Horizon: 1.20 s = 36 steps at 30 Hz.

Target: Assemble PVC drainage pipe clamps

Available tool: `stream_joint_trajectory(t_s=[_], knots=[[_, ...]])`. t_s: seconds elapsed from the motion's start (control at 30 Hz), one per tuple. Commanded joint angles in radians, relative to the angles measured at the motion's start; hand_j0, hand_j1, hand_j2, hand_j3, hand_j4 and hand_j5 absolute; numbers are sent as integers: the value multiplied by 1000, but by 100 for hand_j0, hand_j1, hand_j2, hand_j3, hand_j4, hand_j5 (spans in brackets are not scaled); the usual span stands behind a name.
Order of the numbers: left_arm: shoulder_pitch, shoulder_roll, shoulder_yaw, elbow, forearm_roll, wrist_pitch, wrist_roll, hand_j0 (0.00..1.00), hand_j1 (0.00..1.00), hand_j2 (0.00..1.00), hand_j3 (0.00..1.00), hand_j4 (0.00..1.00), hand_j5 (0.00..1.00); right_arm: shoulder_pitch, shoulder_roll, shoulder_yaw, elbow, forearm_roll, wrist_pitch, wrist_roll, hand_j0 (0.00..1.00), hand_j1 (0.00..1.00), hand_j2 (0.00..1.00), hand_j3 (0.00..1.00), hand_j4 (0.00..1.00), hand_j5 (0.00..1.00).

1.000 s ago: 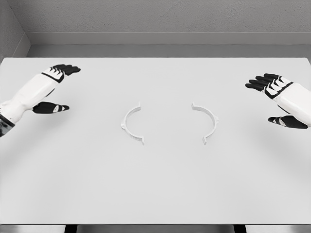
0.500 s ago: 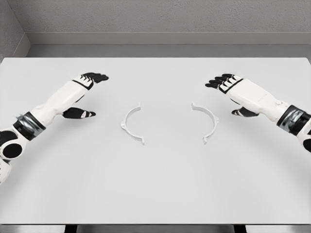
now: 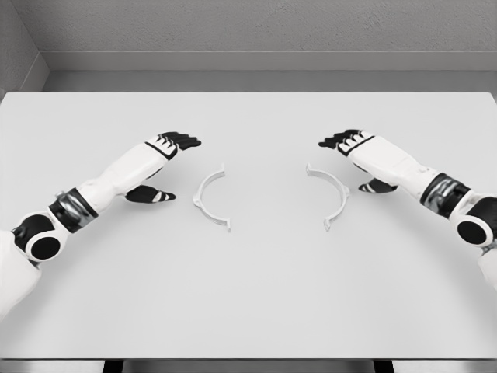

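Your left hand (image 3: 159, 159) hovers open just left of the left clamp half (image 3: 210, 198), and your right hand (image 3: 359, 155) is open too, beside the right clamp half (image 3: 330, 196). Both arcs lie flat mid-table (image 3: 248, 295), hollow sides facing each other, well apart.

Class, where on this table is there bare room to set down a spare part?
Bare: the near table below both clamp halves, and the far strip. Crowded: the middle, where left clamp half, right clamp half, left hand and right hand gather.
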Motion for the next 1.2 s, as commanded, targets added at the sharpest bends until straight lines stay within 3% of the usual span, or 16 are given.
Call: stream_joint_trajectory(t_s=[0.0, 1.17], knots=[[0, -2, -8, 0, 5, 0, 1, 100, 100, 100, 100, 100, 100, 0, 1, 8, 3, -4, 3, -1, 100, 100, 100, 100, 100, 100], [-28, -105, -19, 55, -43, 0, 1, 100, 100, 100, 100, 100, 100, -5, 11, 49, -23, -4, 3, 1, 100, 100, 100, 100, 100, 100]])
